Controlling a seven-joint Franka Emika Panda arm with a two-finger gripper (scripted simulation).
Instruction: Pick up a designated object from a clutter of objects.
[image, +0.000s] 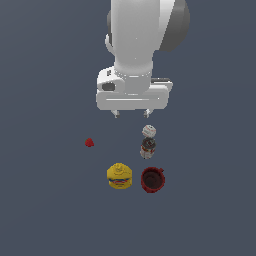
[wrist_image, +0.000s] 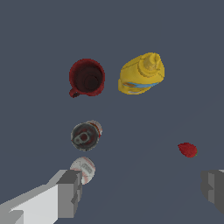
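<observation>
The claw (image: 132, 114) hangs wide open, holding nothing.
The red cup (image: 153, 179) stands just right of the yellow mustard bottle.

matt red cup (image: 153, 179), smooth white arm (image: 137, 40)

cup (image: 153, 179) just beside mustard bottle, on its exterior-view right | bottle-like item (image: 147, 148) just behind cup | ball (image: 149, 131) touching or just behind bottle-like item | lump (image: 89, 142) well apart, exterior-view left | all on worktop (image: 45, 200)
</observation>
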